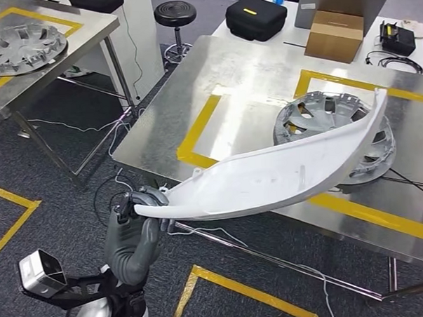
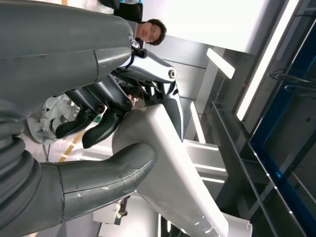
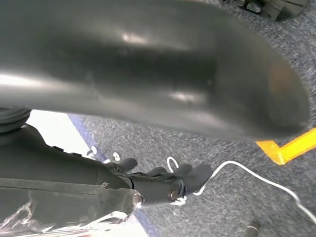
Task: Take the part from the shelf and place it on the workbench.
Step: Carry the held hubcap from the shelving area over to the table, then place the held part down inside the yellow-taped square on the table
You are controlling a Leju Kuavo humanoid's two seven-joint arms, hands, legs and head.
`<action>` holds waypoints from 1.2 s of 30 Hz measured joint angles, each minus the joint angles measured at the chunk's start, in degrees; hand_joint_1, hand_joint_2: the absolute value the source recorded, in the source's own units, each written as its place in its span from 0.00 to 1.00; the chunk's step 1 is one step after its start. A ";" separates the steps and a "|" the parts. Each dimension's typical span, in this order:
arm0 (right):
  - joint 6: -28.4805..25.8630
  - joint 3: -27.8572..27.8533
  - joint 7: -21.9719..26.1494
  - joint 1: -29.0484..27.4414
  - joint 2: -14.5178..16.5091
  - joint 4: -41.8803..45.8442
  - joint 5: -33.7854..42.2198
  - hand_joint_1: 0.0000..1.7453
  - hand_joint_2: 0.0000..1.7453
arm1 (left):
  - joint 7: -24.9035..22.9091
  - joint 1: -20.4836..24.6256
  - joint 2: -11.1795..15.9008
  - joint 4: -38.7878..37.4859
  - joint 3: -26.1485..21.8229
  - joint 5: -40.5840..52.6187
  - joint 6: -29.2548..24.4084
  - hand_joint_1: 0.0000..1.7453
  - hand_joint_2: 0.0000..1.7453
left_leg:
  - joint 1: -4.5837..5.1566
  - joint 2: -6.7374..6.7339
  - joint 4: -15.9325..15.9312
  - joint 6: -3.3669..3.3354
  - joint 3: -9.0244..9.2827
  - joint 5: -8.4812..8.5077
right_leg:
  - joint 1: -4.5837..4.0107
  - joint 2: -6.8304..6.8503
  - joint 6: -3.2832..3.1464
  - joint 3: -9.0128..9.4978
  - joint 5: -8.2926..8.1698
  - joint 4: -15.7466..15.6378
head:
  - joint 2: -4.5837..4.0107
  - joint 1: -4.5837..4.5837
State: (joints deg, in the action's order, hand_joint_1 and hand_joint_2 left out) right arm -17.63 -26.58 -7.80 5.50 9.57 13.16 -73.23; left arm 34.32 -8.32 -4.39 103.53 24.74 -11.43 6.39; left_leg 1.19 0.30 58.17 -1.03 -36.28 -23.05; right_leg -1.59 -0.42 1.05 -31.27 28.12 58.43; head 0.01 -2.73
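The part [image 1: 273, 173] is a long, curved white plastic panel. My left hand [image 1: 133, 235] grips its near end, low at the left over the floor. The panel reaches up and to the right, over the front edge of the steel workbench [image 1: 237, 80]; its far tip hangs above a silver wheel cover [image 1: 324, 118]. In the left wrist view the thumb and fingers of my left hand [image 2: 111, 113] wrap the white part [image 2: 168, 168]. My right hand [image 3: 149, 89] hangs above the carpet with fingers stretched out, holding nothing.
Yellow tape frames mark the workbench top. A black case [image 1: 256, 16], a cardboard box [image 1: 334, 34] and cables lie at its back. A second steel table [image 1: 87, 27] with another wheel cover [image 1: 21, 47] stands at the left. Behind is a black stool [image 1: 175, 14]. A person [image 2: 151, 32] stands near.
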 joint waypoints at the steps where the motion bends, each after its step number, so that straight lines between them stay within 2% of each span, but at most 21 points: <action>1: -0.01 -0.01 0.00 0.01 0.02 0.00 -0.03 0.00 0.00 | 0.02 -0.03 0.00 0.01 -0.01 -0.01 -0.02 1.00 1.00 | 0.00 0.00 -0.05 -0.04 0.01 -0.02 | 0.01 -0.07 0.28 0.00 -0.11 -0.07 | -0.01 -0.01; 11: -0.01 -0.01 -0.01 0.12 0.00 0.00 -0.24 0.00 0.00 | 0.08 -0.14 0.00 0.01 -0.07 0.21 -0.22 1.00 1.00 | 0.00 -0.01 -0.42 0.35 0.16 0.24 | 0.02 -0.12 0.00 0.24 0.05 -0.06 | -0.01 -0.04; 17: 0.50 0.06 -0.02 0.38 0.00 0.00 -0.84 0.00 0.00 | -1.85 1.15 0.51 -0.23 -0.05 5.09 -0.98 1.00 1.00 | 0.00 0.00 -0.43 0.48 0.16 0.07 | 0.03 -0.12 -0.16 0.01 0.22 -0.08 | -0.01 -0.03; 21: 1.44 0.37 -0.14 0.86 0.03 0.00 -1.37 0.00 0.00 | -4.62 5.02 0.99 -1.57 0.23 9.91 -2.43 1.00 1.00 | 0.01 0.02 -0.43 0.54 0.17 0.03 | 0.04 -0.10 -0.15 0.00 0.23 -0.09 | -0.01 -0.02; 31: 2.28 1.58 -0.44 1.87 0.58 0.00 -1.60 0.00 0.00 | -10.84 18.99 1.78 -10.34 3.39 18.69 -6.61 1.00 1.00 | 0.04 0.04 -0.42 0.47 0.19 0.10 | 0.08 -0.10 -0.10 0.25 0.12 -0.09 | -0.01 -0.03; 36: 2.26 1.79 -0.45 1.88 0.59 0.00 -1.39 0.00 0.00 | -11.10 22.20 1.77 -13.50 4.44 18.96 -6.96 1.00 1.00 | 0.05 0.03 -0.42 0.45 0.19 0.11 | 0.09 -0.13 -0.09 0.33 0.12 -0.09 | -0.01 -0.02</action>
State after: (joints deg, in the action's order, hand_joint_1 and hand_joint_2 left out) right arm -15.37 -24.79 -8.25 7.38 10.16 13.16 -74.62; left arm 23.22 13.87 -2.62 90.03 29.17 7.53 -0.57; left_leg 1.24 0.33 57.75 -0.58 -36.10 -22.93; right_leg -1.49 -0.55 0.95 -30.95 28.24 58.33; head 0.00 -2.75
